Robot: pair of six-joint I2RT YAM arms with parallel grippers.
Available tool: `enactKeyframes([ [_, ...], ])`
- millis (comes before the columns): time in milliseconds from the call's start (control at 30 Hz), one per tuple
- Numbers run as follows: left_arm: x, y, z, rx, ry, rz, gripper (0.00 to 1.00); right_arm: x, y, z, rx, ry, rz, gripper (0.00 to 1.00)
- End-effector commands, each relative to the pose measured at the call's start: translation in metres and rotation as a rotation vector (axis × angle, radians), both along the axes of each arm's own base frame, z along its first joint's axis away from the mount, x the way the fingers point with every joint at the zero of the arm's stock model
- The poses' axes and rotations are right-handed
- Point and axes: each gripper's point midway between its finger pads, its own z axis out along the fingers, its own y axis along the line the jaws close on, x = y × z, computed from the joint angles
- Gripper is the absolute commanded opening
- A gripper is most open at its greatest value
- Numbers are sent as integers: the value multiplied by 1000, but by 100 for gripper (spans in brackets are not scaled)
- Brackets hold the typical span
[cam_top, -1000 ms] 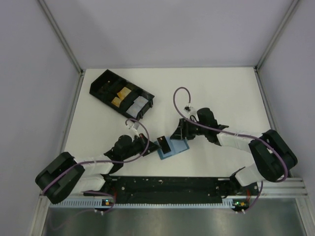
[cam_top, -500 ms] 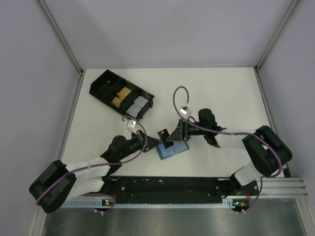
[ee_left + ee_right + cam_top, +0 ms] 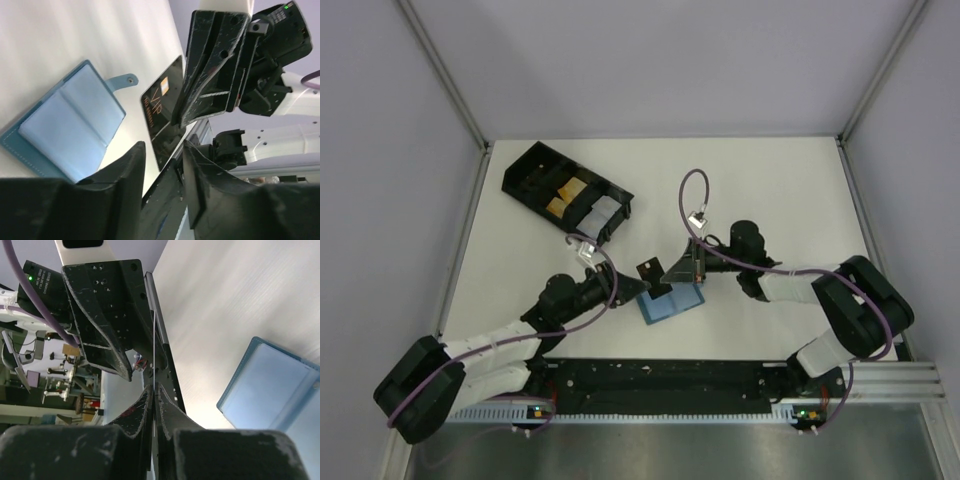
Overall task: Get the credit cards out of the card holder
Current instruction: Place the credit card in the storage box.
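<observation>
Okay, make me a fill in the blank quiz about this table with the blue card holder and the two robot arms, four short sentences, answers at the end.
1. The right hand is shut on the black card, which bears the letters ___.
2. The card holder is not folded shut: it lies ___, panels up.
3. The card holder's colour is ___.
4. The black tray sits at the table's back ___ corner.
Missing words: VIP; open; blue; left.

Blue card holder (image 3: pixel 671 304) lies open flat (pale panels up); black card (image 3: pixel 158 112) held edgewise just beside it.
</observation>
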Motion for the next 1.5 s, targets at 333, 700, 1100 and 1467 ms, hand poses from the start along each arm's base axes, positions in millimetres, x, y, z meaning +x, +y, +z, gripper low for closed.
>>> enactKeyframes([
  [333, 7, -10, 26, -26, -92, -20, 49, -6, 2, 32, 104, -47, 28, 0],
  [700, 12, -19, 58, -139, -145, -36, 18, -5, 3, 26, 100, -16, 17, 0],
  [1100, 44, 24, 46, -101, -106, 231, 0, 4, -3, 13, 45, -21, -57, 52],
  [1467, 121, 119, 61, -94, -48, 528, 0, 26, -31, -9, -253, -156, -226, 91],
])
